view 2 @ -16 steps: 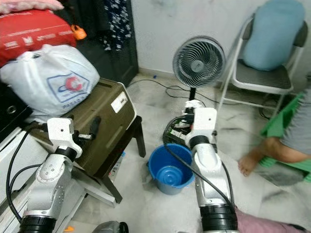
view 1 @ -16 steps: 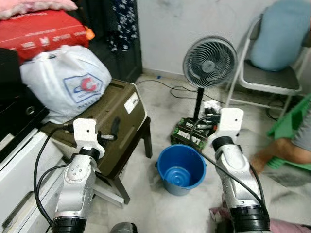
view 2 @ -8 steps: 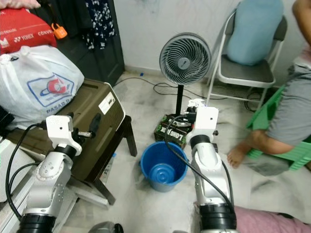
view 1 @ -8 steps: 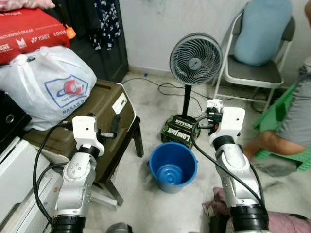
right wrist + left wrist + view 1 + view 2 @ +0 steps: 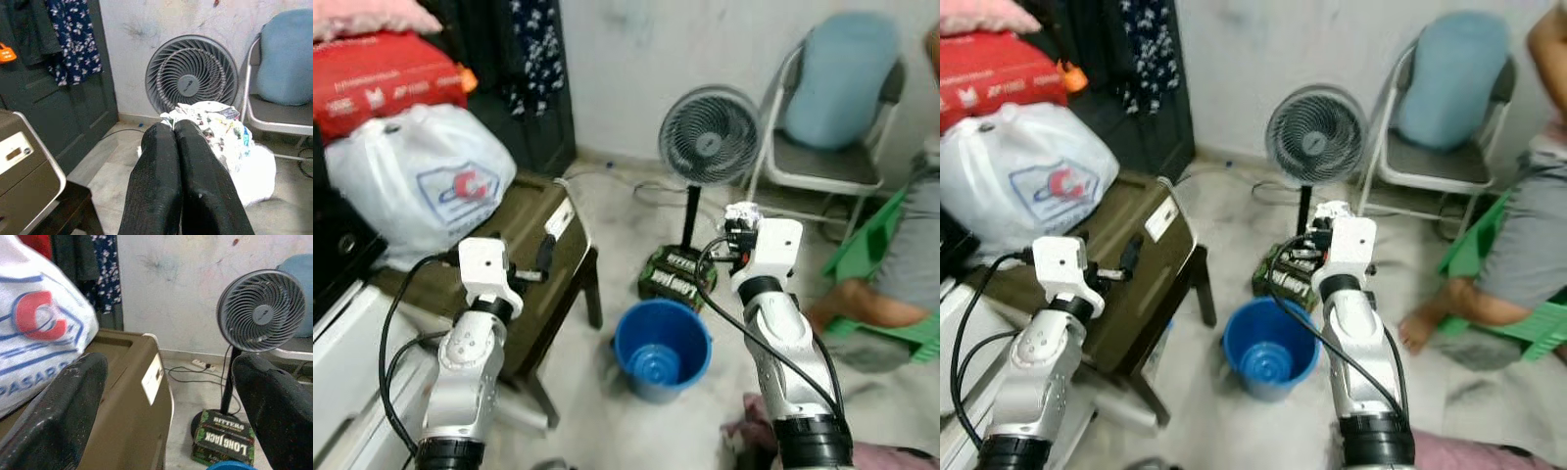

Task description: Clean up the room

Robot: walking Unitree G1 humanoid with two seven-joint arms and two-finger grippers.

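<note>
My right gripper (image 5: 173, 126) is shut on a crumpled white wad with coloured print (image 5: 220, 132), paper or cloth, I cannot tell which. It holds the wad (image 5: 741, 215) at chest height, above and a little right of a blue bucket (image 5: 661, 343) standing on the floor. Only its own round bottom shows inside the bucket. My left gripper (image 5: 166, 382) is open, nothing between its fingers (image 5: 63, 401), raised beside a brown hard case (image 5: 533, 225).
A white plastic bag (image 5: 421, 181) lies on the brown case, which rests on a dark stool. A standing fan (image 5: 708, 142) with a green box (image 5: 677, 276) at its foot is behind the bucket. A folding chair (image 5: 832, 157) and a seated person (image 5: 901, 284) are at right.
The whole picture has shifted and blurred as the camera moved. Both arms keep the same pose, and the right gripper still holds the wad.
</note>
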